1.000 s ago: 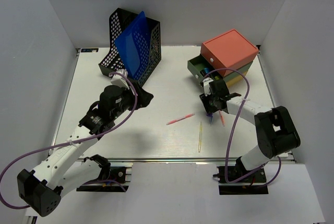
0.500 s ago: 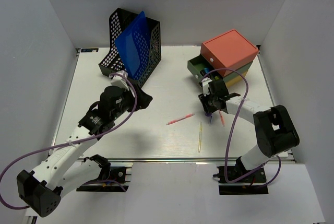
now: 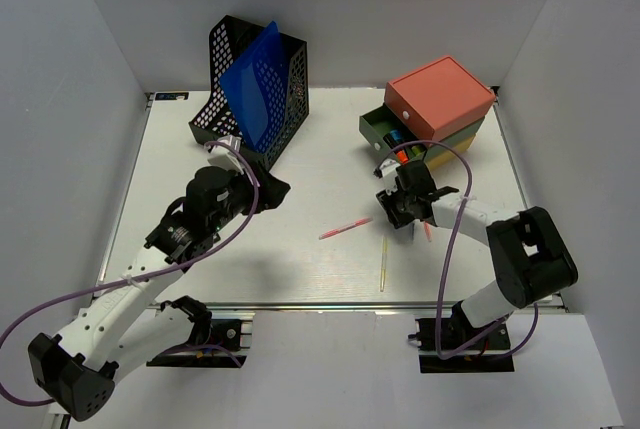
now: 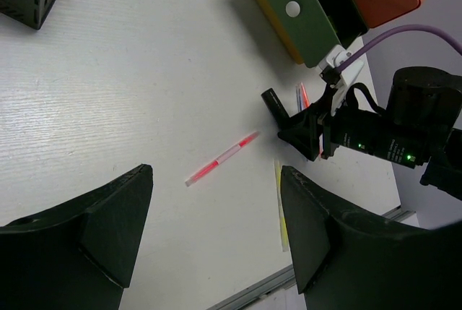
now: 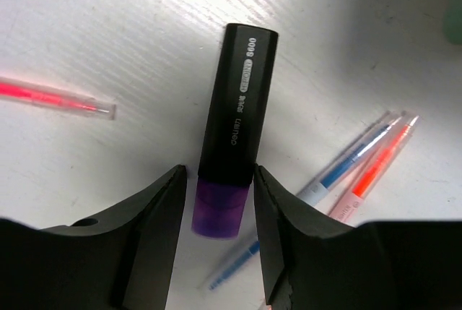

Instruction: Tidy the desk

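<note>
The desk [image 3: 300, 269] is a white tabletop. My right gripper [image 3: 400, 211] is part open around a black highlighter with a purple cap [image 5: 234, 129], lying on the desk; the fingers [image 5: 155, 216] are at its sides near the cap. The highlighter also shows in the left wrist view [image 4: 274, 104]. My left gripper [image 3: 270, 189] is open and empty above the desk's middle left [image 4: 216, 180]. A pink pen [image 3: 345, 228] lies mid-desk, and a yellow pen [image 3: 383, 261] lies nearer the front. A blue pen [image 5: 354, 162] and an orange pen [image 5: 382, 158] lie under the right gripper.
A drawer unit with an orange top [image 3: 440, 97] stands at the back right, its green drawer [image 3: 385, 131] pulled open with markers inside. A black mesh file holder [image 3: 215, 114] with a blue folder [image 3: 255, 79] stands at the back left. Grey walls enclose the desk.
My right gripper has shifted a little towards the near left. My left arm has hardly moved.
</note>
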You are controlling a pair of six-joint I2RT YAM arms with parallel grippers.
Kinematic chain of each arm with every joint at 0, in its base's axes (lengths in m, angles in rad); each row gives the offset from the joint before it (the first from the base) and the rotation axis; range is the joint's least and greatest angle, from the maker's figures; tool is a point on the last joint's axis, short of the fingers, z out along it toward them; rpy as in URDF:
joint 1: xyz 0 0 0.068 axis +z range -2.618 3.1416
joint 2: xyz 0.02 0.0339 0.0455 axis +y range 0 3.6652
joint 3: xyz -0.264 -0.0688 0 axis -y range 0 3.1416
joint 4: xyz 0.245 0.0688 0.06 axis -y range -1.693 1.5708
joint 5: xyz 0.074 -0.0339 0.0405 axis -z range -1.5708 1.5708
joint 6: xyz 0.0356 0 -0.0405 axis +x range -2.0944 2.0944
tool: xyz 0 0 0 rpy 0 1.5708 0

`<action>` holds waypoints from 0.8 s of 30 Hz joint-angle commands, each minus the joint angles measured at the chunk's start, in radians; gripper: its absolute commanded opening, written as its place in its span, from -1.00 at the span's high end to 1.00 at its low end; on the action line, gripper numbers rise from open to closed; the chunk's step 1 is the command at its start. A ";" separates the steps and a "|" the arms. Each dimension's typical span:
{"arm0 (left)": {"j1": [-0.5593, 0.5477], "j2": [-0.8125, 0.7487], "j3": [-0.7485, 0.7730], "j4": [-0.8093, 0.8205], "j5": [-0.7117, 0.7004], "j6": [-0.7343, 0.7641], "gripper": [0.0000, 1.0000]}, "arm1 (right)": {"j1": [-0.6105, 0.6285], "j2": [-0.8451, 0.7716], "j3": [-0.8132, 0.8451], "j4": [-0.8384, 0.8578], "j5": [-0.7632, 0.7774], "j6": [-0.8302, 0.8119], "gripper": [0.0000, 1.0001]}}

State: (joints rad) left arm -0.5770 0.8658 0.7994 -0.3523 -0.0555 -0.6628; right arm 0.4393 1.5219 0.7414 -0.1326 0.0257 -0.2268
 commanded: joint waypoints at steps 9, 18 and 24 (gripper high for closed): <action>0.006 -0.034 0.009 -0.020 -0.020 -0.003 -0.62 | 0.029 0.046 0.036 -0.113 -0.075 -0.063 0.06; 0.006 -0.056 0.014 -0.057 -0.044 0.000 -0.62 | 0.026 0.075 0.114 -0.150 -0.055 -0.055 0.73; 0.006 -0.054 0.015 -0.109 -0.082 -0.003 -0.62 | 0.009 -0.018 0.225 -0.215 -0.148 -0.144 1.00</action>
State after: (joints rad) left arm -0.5770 0.8268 0.7994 -0.4110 -0.0975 -0.6628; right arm 0.4599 1.5772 0.8742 -0.2993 -0.0475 -0.3084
